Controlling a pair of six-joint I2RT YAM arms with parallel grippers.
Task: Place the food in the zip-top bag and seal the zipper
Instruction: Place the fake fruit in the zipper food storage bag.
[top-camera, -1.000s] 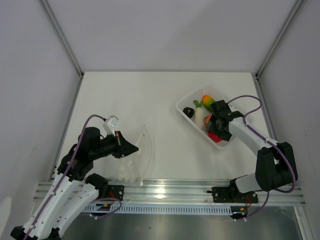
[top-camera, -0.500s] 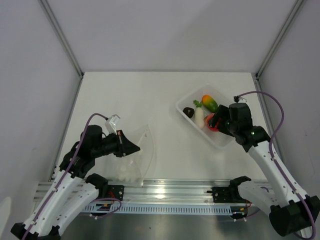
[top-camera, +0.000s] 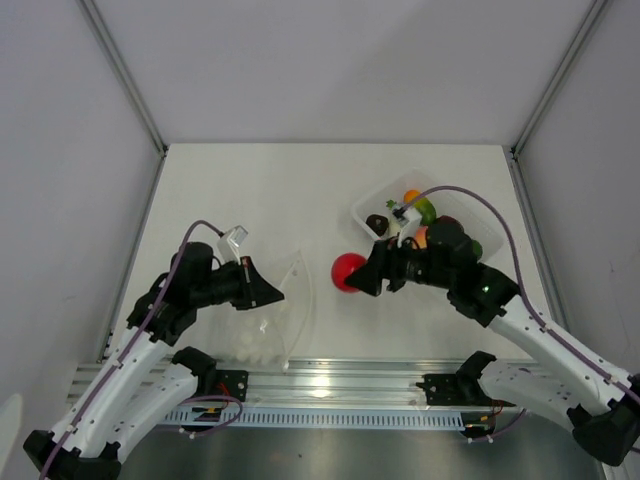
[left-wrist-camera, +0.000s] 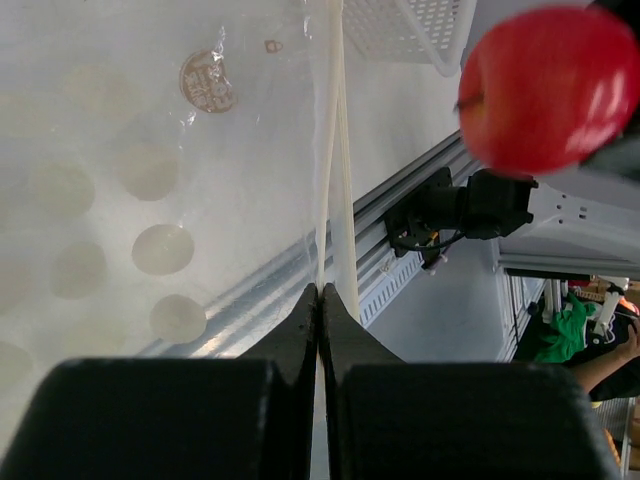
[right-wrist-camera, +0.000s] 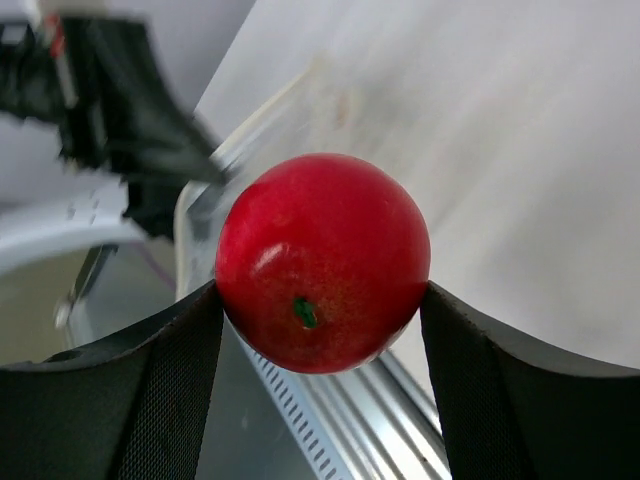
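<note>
My right gripper (top-camera: 360, 274) is shut on the red apple (top-camera: 347, 271) and holds it above the table, right of the bag's mouth; the apple also shows in the right wrist view (right-wrist-camera: 322, 260) and the left wrist view (left-wrist-camera: 548, 88). My left gripper (top-camera: 268, 295) is shut on the upper lip of the clear zip-top bag (top-camera: 278, 318), holding it up; the pinched edge with the zipper strip (left-wrist-camera: 333, 180) runs up from the closed fingertips (left-wrist-camera: 300, 322). The mango (top-camera: 417, 203), white radish (top-camera: 398, 225) and a dark piece (top-camera: 376, 222) lie in the tray.
A rigid clear tray (top-camera: 365, 207) stands at the back right. An aluminium rail (top-camera: 340, 385) runs along the near table edge. White walls with metal posts enclose the table on three sides.
My right arm lifted the red apple out of the tray and carried it left toward the bag. My left gripper stayed where it was, holding the bag's lip.
</note>
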